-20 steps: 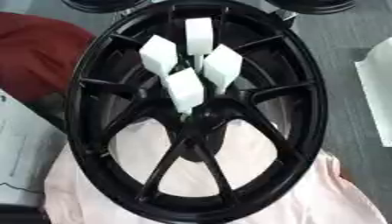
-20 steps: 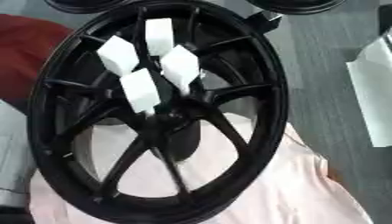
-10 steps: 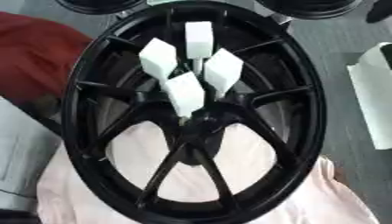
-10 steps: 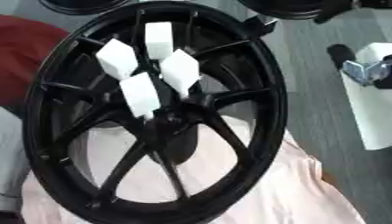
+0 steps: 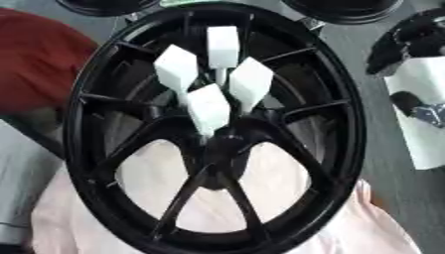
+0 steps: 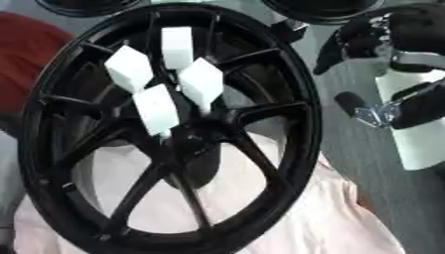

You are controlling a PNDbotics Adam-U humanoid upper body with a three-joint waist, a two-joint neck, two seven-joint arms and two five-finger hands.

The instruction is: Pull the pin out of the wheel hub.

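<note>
A black wheel hub (image 5: 346, 149) lies flat and fills most of both views. Several white block-shaped pins stand near its centre: one at the top (image 5: 222, 47), one on the left (image 5: 177, 67), one on the right (image 5: 250, 82), and one nearest the middle (image 5: 209, 108). My right hand (image 6: 396, 44), black with silver joints, hangs at the upper right beyond the rim, apart from the wheel and the pins. It is blurred, and its fingers and thumb look spread, with nothing in them. My left hand shows in neither view.
A pale pink cloth (image 5: 382, 228) lies under the wheel's near half. A red cloth (image 5: 39, 64) sits at the left. A white sheet (image 5: 426, 139) lies on the grey surface at the right, below the hand. Two more black rims (image 5: 343, 7) show along the top edge.
My right hand has come into view from the right edge and moved closer to the wheel's upper right rim. The wheel and its white pins have not moved.
</note>
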